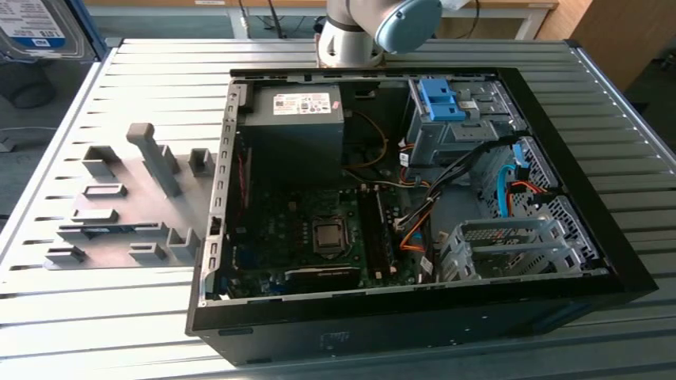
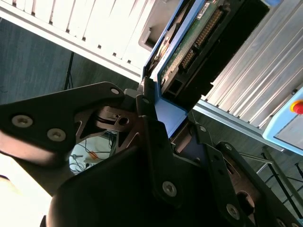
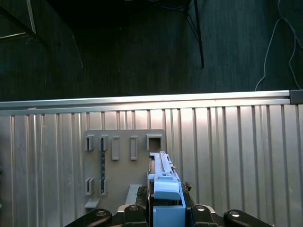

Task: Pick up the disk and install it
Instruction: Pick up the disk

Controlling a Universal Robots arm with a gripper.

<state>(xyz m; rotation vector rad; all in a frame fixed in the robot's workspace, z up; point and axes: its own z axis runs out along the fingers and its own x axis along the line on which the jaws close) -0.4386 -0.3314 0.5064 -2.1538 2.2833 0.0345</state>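
End effector [image 2: 166, 116]: mine, two dark linkage fingers [image 2: 144, 106] closed narrow on the blue bracket of the disk [image 2: 189, 42]. In the first wrist view the end effector [image 3: 166, 209] pinches that bracket edge-on.

Disk: one item, in my grip, clear of the worktop [image 1: 106, 317].
- Second wrist view: green circuit-board face with connector pins, and the blue frame running down into my fingers.
- First wrist view: the disk [image 3: 163, 177] stands on edge above the grey holder plate [image 3: 125, 175], in line with a square slot in it.
- Exterior view: white-and-blue label and blue frame [image 1: 37, 28] at the far corner on the exterior view's left, cut by the picture edge.

Holder plate [image 1: 127, 214]: grey and flat on the slatted metal worktop, on the exterior view's left of the computer case. It carries several upright brackets and one tall post.

Computer case [image 1: 423, 328]: black, lying on its side with the open side facing up, near the middle of the worktop. Contents:
- grey power supply box [image 1: 296, 119] with a small white sticker, far left inside;
- motherboard [image 1: 306, 229], nearer than that box;
- bare blue bracket [image 1: 438, 99] in the far right metal cage;
- silver drive cage [image 1: 507, 245], near right;
- orange and black cables [image 1: 417, 226] between the board and the cages.

Arm [image 1: 354, 36]: its base stands at the far edge of the worktop behind the case, with a light blue joint cap [image 1: 407, 20] above it.
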